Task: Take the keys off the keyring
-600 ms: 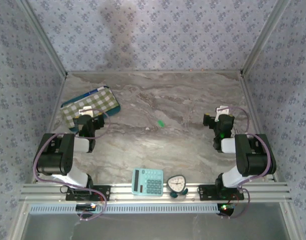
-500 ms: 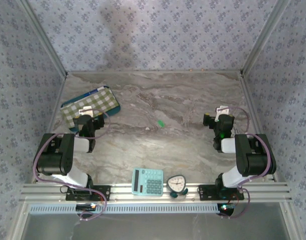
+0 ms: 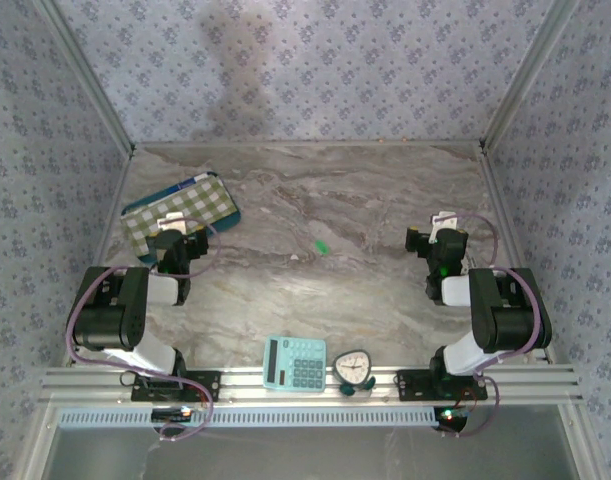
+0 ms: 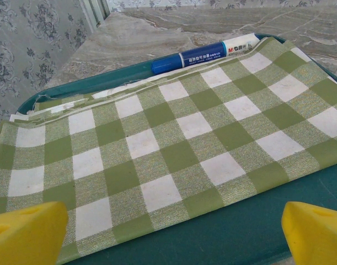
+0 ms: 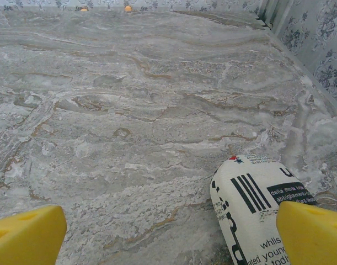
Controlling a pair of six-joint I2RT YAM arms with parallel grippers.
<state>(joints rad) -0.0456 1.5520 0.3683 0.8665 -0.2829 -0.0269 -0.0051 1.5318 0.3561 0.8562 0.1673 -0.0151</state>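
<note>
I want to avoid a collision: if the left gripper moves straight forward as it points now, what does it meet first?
The left gripper would probably meet the checked cloth in the teal tray first, well before the blue marker; depth is unclear.

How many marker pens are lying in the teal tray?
1. The blue and white marker pen lies along the far rim of the teal tray, beside the folded green checked cloth. More may be hidden under that cloth.

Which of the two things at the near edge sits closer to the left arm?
The light blue calculator, flat and rectangular; the round white timer lies to its right.
</note>
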